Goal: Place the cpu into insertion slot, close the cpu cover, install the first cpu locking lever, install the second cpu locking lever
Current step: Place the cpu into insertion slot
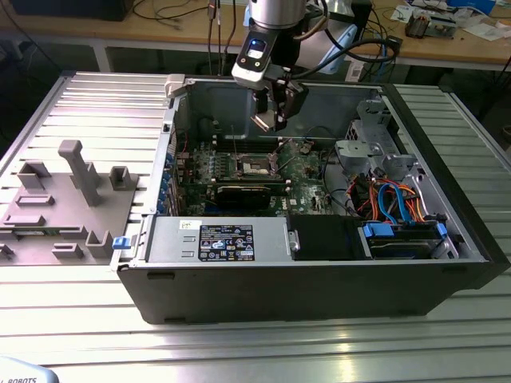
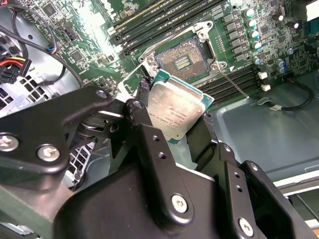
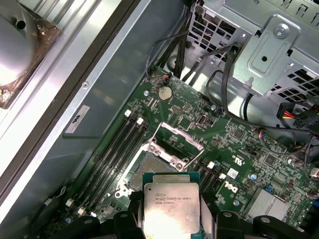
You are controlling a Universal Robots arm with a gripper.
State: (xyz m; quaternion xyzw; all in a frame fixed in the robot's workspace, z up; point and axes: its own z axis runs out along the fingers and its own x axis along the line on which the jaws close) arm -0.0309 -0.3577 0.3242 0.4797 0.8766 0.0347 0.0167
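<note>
Black metal, item 1: the gripper (image 2: pixel 175 115), fingers (image 2: pixel 142 102) clamped on two opposite edges of the cpu (image 2: pixel 172 107). It is an edge hold only, so you risk the chip sliding or twisting between the pads if it brushes anything.

Silvery-grey metal on a green carrier, item 2: the cpu, held in the air inside the computer case (image 1: pixel 319 287), above and just to one side of the insertion slot (image 2: pixel 182 59). In the second wrist view its edges look turned against the slot's edges. If that skew is real, a corner would meet the slot first.

Item 3: the insertion slot, bare, contact field exposed. This is your main hazard: a tilted, shifted or wrongly oriented chip would likely bend the contacts.

Item 4: the cpu cover (image 3: pixel 169 155), standing open at the slot's far side in the first wrist view. A finger could clip it and knock it down across the opening.

Item 5: a thin locking lever (image 2: pixel 234 83), raised beside the slot, apt to snag a fingertip.

Item 6: memory slots (image 3: pixel 117 149) flanking the slot.

Item 7: drive cage (image 3: pixel 269 50) and cables (image 3: pixel 229 79), well apart; low concern.
</note>
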